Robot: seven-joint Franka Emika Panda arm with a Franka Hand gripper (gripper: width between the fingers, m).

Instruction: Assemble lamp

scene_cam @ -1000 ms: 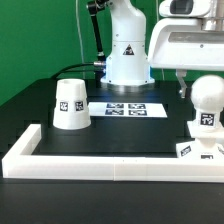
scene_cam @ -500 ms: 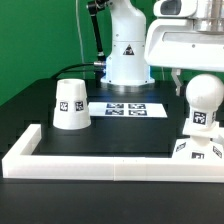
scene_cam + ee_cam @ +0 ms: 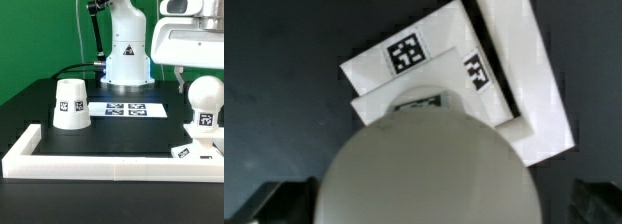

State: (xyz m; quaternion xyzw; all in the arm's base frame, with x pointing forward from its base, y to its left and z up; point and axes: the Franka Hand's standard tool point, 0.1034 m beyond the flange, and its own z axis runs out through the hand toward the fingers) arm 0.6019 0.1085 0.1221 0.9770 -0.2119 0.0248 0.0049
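Bulb [image 3: 206, 104] stands at the right edge of the exterior frame, upright over the square base [image 3: 199, 150], which lies against the white border bar [image 3: 110, 160]. Wide black table [image 3: 110, 135] lies open between it and the cone shade [image 3: 69, 103] at centre left, near the marker board [image 3: 127, 108]. The gripper [image 3: 423, 205] flanks the bulb; it is open and does not clamp it. Since half a second ago the bulb sits slightly lower.

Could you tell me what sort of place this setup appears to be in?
Probably a robotics lab bench: a black table edged with white bars, a printed marker board, and tagged lamp parts such as the shade and bulb.
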